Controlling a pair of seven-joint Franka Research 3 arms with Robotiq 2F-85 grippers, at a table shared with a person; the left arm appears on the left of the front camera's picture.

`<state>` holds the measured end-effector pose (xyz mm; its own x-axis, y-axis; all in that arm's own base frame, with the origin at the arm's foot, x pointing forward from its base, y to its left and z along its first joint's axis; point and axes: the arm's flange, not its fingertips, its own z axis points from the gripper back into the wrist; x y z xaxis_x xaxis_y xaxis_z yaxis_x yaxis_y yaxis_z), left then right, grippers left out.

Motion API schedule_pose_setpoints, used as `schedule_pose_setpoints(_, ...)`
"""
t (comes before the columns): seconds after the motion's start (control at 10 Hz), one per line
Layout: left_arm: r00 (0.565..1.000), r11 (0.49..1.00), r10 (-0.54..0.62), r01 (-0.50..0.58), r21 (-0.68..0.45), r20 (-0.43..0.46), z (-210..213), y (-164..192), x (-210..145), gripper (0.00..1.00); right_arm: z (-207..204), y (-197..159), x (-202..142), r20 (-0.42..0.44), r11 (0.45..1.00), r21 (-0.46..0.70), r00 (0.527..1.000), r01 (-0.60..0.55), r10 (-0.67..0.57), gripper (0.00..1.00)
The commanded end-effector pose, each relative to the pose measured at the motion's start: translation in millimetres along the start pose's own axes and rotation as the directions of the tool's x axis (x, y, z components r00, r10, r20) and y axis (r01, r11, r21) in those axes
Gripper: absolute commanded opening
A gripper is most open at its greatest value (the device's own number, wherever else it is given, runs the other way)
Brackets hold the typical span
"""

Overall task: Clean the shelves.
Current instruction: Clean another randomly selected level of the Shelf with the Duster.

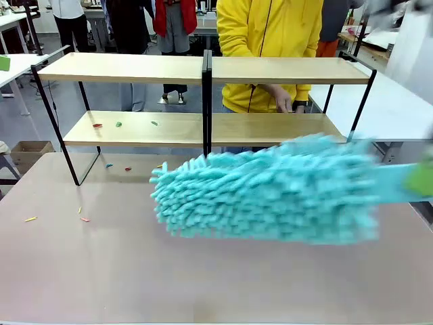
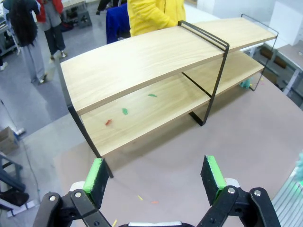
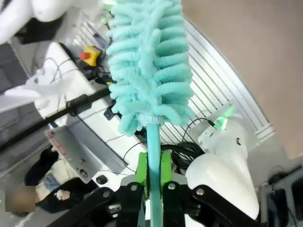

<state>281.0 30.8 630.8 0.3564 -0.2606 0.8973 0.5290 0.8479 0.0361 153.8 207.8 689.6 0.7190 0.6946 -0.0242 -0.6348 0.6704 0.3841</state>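
Right gripper (image 3: 153, 160) pinches duster (image 3: 149, 61) handle, head far beyond fingertips; left gripper (image 2: 154, 166) spread wide, shelves (image 2: 142, 56) ahead. Risk: thin handle twisting in pinch, head scattering scraps (image 2: 124, 111) off board.

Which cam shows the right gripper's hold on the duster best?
Right wrist view: right gripper shut on the duster handle, a pad each side. Front view: blurred duster head over the table, handle running off right. Left wrist view: at most a teal sliver at the right edge.
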Motion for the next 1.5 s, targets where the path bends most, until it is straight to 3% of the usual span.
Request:
schedule_pose_setpoints(0.0, 1.0, 1.0, 0.008, -0.008, 0.009, -0.001, -1, -1, 0, 1.0, -3, 14, 64, 0.021, 0.985, -0.067, 0.987, 0.158, -0.157, 0.12)
schedule_pose_setpoints(0.1, 1.0, 1.0, 0.008, -0.008, 0.009, -0.001, -1, -1, 0, 1.0, -12, 21, 91, 0.098, 0.977, -0.102, 0.979, 0.189, -0.179, 0.12)
schedule_pose_setpoints(0.2, 1.0, 1.0, 0.008, -0.008, 0.009, -0.001, -1, -1, 0, 1.0, -21, 31, 124, 0.241, 0.955, -0.135, 0.943, 0.265, -0.228, 0.12)
schedule_pose_setpoints(0.3, 1.0, 1.0, 0.008, -0.008, 0.009, -0.001, -1, -1, 0, 1.0, -40, 38, 149, 0.177, 0.961, -0.213, 0.974, 0.179, -0.142, 0.12)
schedule_pose_setpoints(0.4, 1.0, 1.0, 0.008, -0.008, 0.009, -0.001, -1, -1, 0, 1.0, -61, 44, 154, -0.037, 0.986, -0.167, 0.999, 0.002, -0.008, 0.12)
schedule_pose_setpoints(0.5, 1.0, 1.0, 0.008, -0.008, 0.009, -0.001, -1, -1, 0, 1.0, -35, 30, 131, 0.178, 0.976, -0.121, 0.972, 0.179, -0.156, 0.12)
schedule_pose_setpoints(0.6, 1.0, 1.0, 0.008, -0.008, 0.009, -0.001, -1, -1, 0, 1.0, -35, 30, 131, 0.178, 0.976, -0.121, 0.972, 0.179, -0.156, 0.12)
schedule_pose_setpoints(0.7, 1.0, 1.0, 0.008, -0.008, 0.009, -0.001, -1, -1, 0, 1.0, -60, 43, 153, 0.108, 0.983, -0.145, 0.989, 0.113, -0.098, 0.12)
schedule_pose_setpoints(0.8, 1.0, 1.0, 0.008, -0.008, 0.009, -0.001, -1, -1, 0, 1.0, -59, 49, 129, 0.237, 0.895, -0.299, 0.934, 0.331, -0.266, 0.12)
schedule_pose_setpoints(0.9, 1.0, 1.0, 0.008, -0.008, 0.009, -0.001, -1, -1, 0, 1.0, -66, 54, 141, 0.27, 0.888, -0.324, 0.932, 0.326, -0.244, 0.12)
schedule_pose_setpoints(1.1, 1.0, 1.0, 0.008, -0.008, 0.009, -0.001, -1, -1, 0, 1.0, -74, 42, 188, 0.358, 0.868, -0.271, 0.881, 0.415, -0.31, 0.12)
schedule_pose_setpoints(1.2, 1.0, 1.0, 0.008, -0.008, 0.009, -0.001, -1, -1, 0, 1.0, -83, 40, 209, 0.39, 0.855, -0.248, 0.855, 0.455, -0.342, 0.0)
schedule_pose_setpoints(1.4, 1.0, 1.0, 0.008, -0.008, 0.009, -0.001, -1, -1, 0, 1.0, -98, 31, 240, 0.496, 0.799, -0.197, 0.761, 0.568, -0.418, 0.01)
